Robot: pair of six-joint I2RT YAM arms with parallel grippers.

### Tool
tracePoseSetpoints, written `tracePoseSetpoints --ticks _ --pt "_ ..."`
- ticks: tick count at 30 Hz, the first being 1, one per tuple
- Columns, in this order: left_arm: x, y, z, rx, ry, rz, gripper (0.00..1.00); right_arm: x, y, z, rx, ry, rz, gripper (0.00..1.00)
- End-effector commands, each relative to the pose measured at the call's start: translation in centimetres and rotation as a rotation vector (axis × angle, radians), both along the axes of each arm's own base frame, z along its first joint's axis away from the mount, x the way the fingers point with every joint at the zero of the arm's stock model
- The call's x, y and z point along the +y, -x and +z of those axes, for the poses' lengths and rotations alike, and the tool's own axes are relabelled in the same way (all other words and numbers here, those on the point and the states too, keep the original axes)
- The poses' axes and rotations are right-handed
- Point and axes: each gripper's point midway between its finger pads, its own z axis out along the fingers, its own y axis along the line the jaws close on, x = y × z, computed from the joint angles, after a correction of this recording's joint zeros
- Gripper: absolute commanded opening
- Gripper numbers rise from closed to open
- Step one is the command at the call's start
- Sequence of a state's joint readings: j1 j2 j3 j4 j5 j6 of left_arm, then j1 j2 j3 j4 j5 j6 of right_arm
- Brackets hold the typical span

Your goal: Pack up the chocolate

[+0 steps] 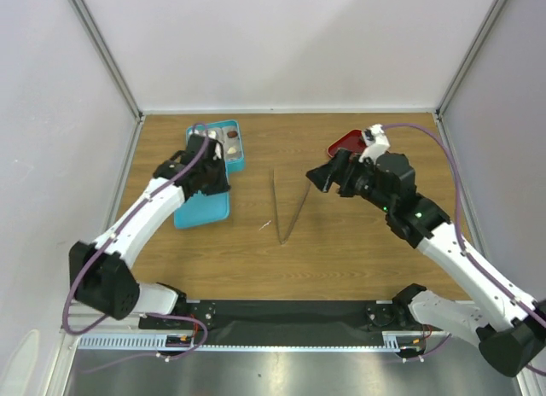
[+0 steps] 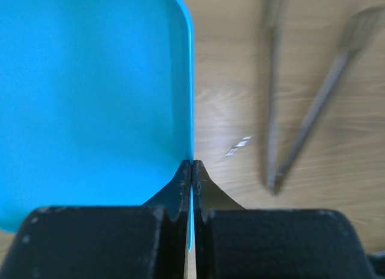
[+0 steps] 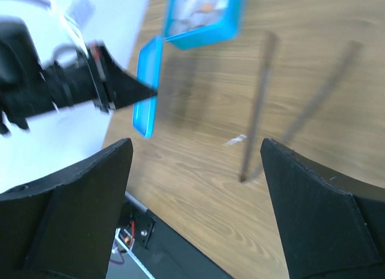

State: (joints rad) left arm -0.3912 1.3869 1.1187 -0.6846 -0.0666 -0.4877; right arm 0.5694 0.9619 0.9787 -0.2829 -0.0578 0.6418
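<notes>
Left gripper is pinching shut on the rim of the flat turquoise plastic lid, apparently to cap the matching turquoise box just beyond, where the small brown and cream chocolate pieces are sitting. Right gripper is hovering, jaws apart, near a red dish. Long metal tongs are lying between the arms, seemingly obstructing nothing.

The left arm stretches forward from its base, elbow high and wrist angled downward. The left gripper has its jaws pressed together, pinching the rim of a blue lid. The lid seems lifted on edge, though the right wrist view is blurred. The right arm reaches forward and inward. The right gripper points toward the left arm, jaws spread wide and holding nothing.
</notes>
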Motion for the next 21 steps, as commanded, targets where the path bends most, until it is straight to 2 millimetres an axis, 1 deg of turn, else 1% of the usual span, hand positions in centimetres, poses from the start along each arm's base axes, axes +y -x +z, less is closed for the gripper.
tracePoseSetpoints --ticks 1,2,3,4,5,6,7,8,9,10,11,12,13,15,16,17,18,19,20,21 --pt "-1.7 -0.2 6.5 -0.108 0.15 -0.07 0.0 3.5 -0.9 3.5 -0.161 -0.054 0.137 0.95" --pt "-2.3 -0.1 7.5 -0.13 0.182 -0.098 0.0 4.4 -0.6 4.6 -0.189 -0.075 0.193 0.95" --pt "-3.4 0.4 9.6 -0.169 0.247 -0.145 0.0 5.0 -0.5 5.1 -0.218 -0.081 0.238 0.97" --pt "-4.0 0.3 11.0 -0.211 0.291 -0.171 0.01 6.3 -0.3 6.4 -0.272 -0.123 0.334 0.97" --pt "-4.6 0.5 12.1 -0.236 0.328 -0.195 0.0 6.7 -0.4 7.5 -0.303 -0.146 0.385 0.98" --pt "-5.2 0.8 13.4 -0.262 0.368 -0.22 0.0 6.1 -1.4 8.4 -0.329 -0.163 0.405 0.98" --pt "-6.6 1.7 15.3 -0.29 0.456 -0.296 0.0 6.5 -0.7 9.6 -0.357 -0.199 0.5 0.98" --pt "-7.4 2.2 16.2 -0.299 0.504 -0.338 0.0 6.7 -1.9 8.9 -0.336 -0.199 0.519 0.98" --pt "-8.1 2.8 16.8 -0.297 0.552 -0.378 0.0 5.8 -2.9 10.2 -0.368 -0.198 0.509 0.98" --pt "-9.1 3.8 18.4 -0.309 0.63 -0.432 0.0 5.7 -3.1 10.3 -0.377 -0.201 0.534 0.98" --pt "-9.6 4.4 19.3 -0.322 0.682 -0.468 0.0 5.6 -3.4 10.1 -0.387 -0.205 0.547 0.98" --pt "-10.1 5.1 18.9 -0.31 0.726 -0.493 0.0 5.4 -3.4 10.3 -0.413 -0.209 0.568 0.99" --pt "-10.8 6.0 20.9 -0.35 0.802 -0.555 0.0 5.0 -3.3 10.7 -0.466 -0.202 0.607 0.99" --pt "-11.0 6.4 21.0 -0.338 0.829 -0.574 0.0 4.5 -3.9 10.2 -0.498 -0.172 0.648 0.99" --pt "-11.2 6.6 20.5 -0.318 0.823 -0.592 0.0 4.5 -3.7 10.4 -0.57 -0.114 0.706 0.98" --pt "-11.2 6.7 20.2 -0.301 0.819 -0.599 0.0 4.5 -4.1 10.0 -0.608 -0.078 0.723 0.97" --pt "-11.3 7.1 19.6 -0.278 0.822 -0.616 0.0 4.5 -4.7 9.3 -0.624 -0.041 0.731 0.96" --pt "-11.5 7.5 19.3 -0.265 0.836 -0.637 0.0 4.5 -4.5 8.7 -0.667 -0.01 0.766 0.96" --pt "-11.8 8.7 19.3 -0.233 0.874 -0.694 0.0 4.6 -4.5 8.2 -0.754 0.049 0.794 0.96" --pt "-12.1 9.2 18.5 -0.211 0.896 -0.712 0.0 4.6 -4.2 7.9 -0.805 0.077 0.821 0.97"
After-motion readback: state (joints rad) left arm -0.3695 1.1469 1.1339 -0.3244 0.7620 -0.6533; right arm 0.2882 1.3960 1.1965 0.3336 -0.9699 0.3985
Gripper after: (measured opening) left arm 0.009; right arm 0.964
